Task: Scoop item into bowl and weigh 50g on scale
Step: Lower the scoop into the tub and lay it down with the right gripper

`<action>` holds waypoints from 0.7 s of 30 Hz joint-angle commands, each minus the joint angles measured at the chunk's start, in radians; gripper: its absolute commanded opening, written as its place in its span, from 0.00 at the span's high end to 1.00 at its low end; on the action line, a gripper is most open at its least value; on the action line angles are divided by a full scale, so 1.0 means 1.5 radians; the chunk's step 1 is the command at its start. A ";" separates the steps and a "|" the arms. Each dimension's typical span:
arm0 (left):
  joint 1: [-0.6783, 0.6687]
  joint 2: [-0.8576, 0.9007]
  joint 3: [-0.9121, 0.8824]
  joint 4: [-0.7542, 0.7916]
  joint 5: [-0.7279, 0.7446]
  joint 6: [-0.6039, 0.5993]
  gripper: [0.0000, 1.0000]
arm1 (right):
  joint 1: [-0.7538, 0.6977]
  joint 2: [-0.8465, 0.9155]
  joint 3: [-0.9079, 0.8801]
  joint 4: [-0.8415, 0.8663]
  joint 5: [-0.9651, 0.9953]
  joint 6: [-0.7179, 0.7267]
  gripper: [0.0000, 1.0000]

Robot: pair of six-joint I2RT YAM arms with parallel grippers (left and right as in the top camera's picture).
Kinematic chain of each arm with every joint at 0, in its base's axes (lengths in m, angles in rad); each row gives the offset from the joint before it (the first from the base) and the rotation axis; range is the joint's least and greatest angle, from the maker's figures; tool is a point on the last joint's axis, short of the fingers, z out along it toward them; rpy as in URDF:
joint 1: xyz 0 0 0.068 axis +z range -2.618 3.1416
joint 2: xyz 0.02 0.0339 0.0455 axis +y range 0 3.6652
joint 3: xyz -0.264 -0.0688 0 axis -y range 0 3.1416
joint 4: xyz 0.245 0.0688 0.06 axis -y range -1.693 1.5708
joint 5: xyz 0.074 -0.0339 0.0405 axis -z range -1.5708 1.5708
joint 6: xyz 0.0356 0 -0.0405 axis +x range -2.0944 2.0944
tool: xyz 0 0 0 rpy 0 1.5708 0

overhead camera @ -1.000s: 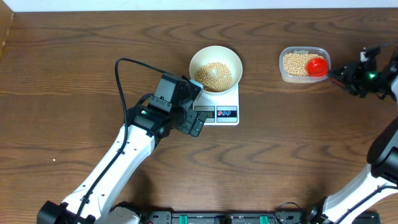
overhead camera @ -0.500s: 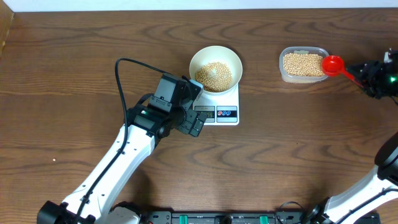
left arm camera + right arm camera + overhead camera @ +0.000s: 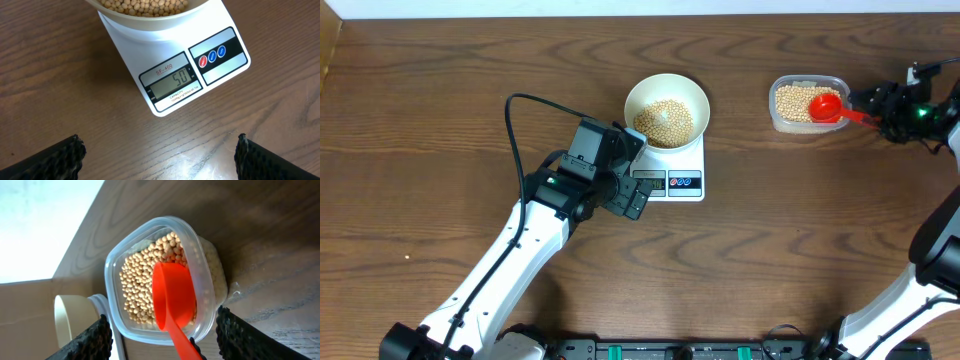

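Observation:
The white bowl (image 3: 632,95) stands on the white scale (image 3: 685,183) and holds a heap of tan beans (image 3: 665,120). In the left wrist view the scale's display (image 3: 172,82) reads 50. My left gripper (image 3: 636,175) hovers wide open at the scale's front-left corner, with only bare wood between its fingers (image 3: 55,160). At the far right a red scoop (image 3: 828,106) lies with its cup on the beans (image 3: 140,280) in a clear container (image 3: 112,275). My right gripper (image 3: 162,322) is open; the scoop's handle (image 3: 182,340) runs between its jaws, touching neither pad.
The left arm and its black cable (image 3: 510,130) stretch across the table's left half. The right arm (image 3: 940,240) comes in along the right edge. The table's far edge runs just behind the clear container (image 3: 780,122).
The red scoop was out at the container's right edge half a second ago and now lies back inside on the beans. The right jaws have widened. The left arm has not moved.

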 commanded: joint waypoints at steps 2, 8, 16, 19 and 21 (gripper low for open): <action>-0.001 0.002 0.006 -0.002 -0.004 0.009 0.02 | 0.024 0.002 0.001 0.000 0.080 0.061 0.32; -0.001 0.002 0.006 -0.002 -0.004 0.009 0.02 | 0.053 0.002 0.001 0.000 0.150 0.099 0.05; -0.001 0.002 0.006 -0.002 -0.004 0.009 0.02 | 0.072 0.002 0.002 -0.001 0.181 0.133 0.01; -0.001 0.002 0.006 -0.002 -0.004 0.009 0.02 | 0.072 -0.001 0.003 -0.021 0.210 0.174 0.01; -0.001 0.002 0.006 -0.002 -0.004 0.009 0.02 | 0.073 -0.007 0.003 -0.034 0.228 0.191 0.01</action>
